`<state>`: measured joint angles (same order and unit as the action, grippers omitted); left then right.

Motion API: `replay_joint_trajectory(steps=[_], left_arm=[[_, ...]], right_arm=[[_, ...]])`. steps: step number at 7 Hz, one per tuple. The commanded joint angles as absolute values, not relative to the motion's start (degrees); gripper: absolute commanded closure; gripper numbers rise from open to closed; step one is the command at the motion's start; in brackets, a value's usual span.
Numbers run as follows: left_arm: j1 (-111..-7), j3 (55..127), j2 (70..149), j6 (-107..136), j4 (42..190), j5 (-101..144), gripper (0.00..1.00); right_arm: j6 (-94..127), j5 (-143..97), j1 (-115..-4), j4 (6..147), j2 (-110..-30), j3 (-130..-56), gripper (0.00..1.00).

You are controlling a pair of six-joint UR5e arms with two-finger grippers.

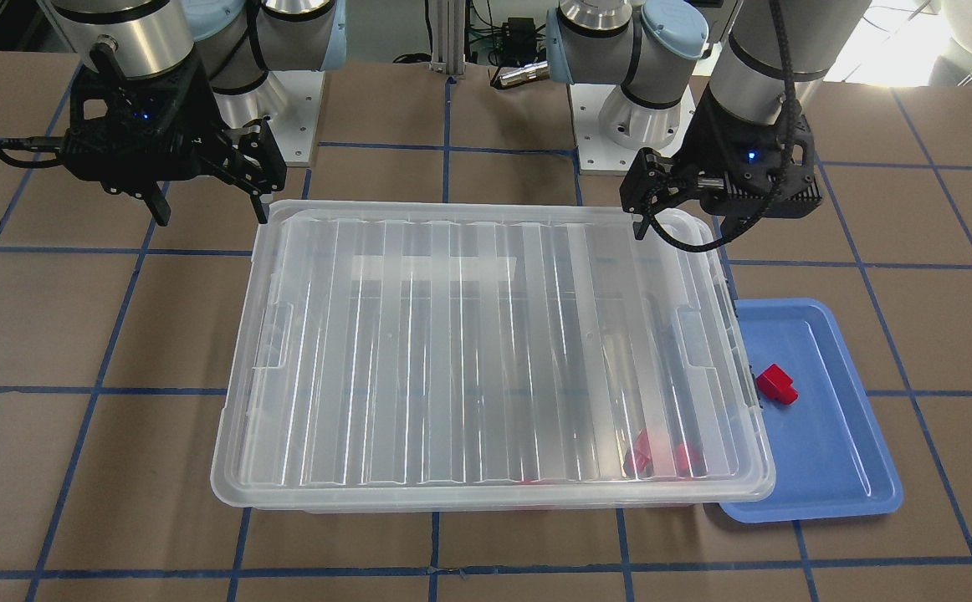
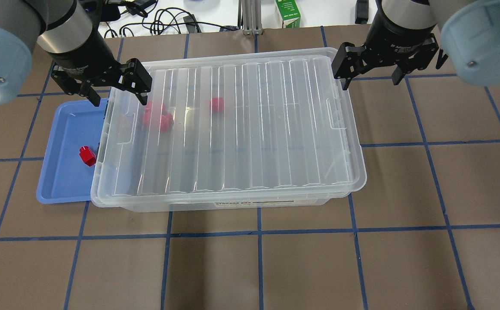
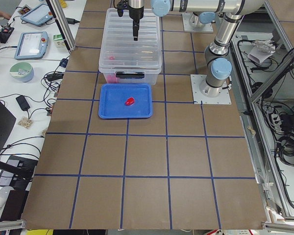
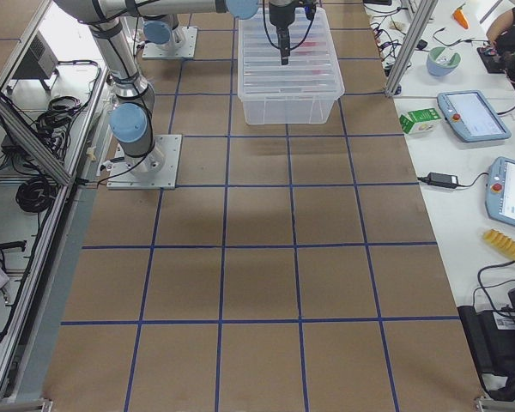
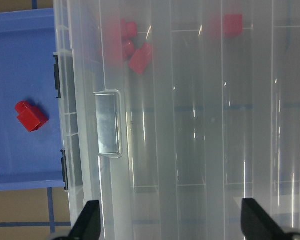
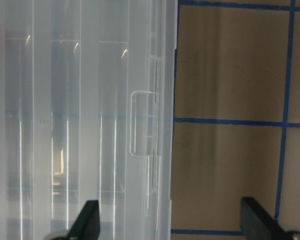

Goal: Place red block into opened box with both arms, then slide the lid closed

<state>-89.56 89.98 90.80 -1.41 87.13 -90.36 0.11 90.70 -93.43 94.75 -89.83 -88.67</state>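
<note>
The clear box stands mid-table with the ribbed lid lying over it, slightly askew. Through the lid I see red blocks inside near the box's left end, and one more further along. Another red block lies on the blue tray; it also shows in the left wrist view. My left gripper hovers open over the lid's left end, holding nothing. My right gripper hovers open just past the lid's right end, also holding nothing.
The blue tray sits tight against the box's left end, partly under the lid's overhang. Cables and a green carton lie beyond the table's far edge. Brown table surface with blue tape lines spreads in front of the box.
</note>
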Motion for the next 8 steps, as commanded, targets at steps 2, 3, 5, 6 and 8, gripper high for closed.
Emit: replay_joint_trajectory(steps=[2,3,5,6,8], left_arm=[[-89.6,90.1,90.9,-1.4,87.1,-90.4,0.0],[-89.6,90.1,90.7,-1.4,87.1,-90.4,0.0],[-89.6,90.2,90.7,-1.4,87.1,-90.3,0.0],[-89.6,90.2,90.7,-1.4,87.1,-90.4,0.0],[-89.6,90.2,90.5,-1.4,87.1,-90.4,0.0]], right_arm=[[0.0,90.7,-93.4,94.7,-89.8,-88.7,0.0],[-0.2,90.7,-93.4,94.7,-89.7,-88.7,0.0],[-3.8,90.8,-90.9,95.2,-89.0,-88.8,0.0],[-6.5,90.4,-88.4,94.8,-88.6,-89.6,0.0],[-7.1,90.6,-87.5,106.3,-86.2,-99.5,0.0]])
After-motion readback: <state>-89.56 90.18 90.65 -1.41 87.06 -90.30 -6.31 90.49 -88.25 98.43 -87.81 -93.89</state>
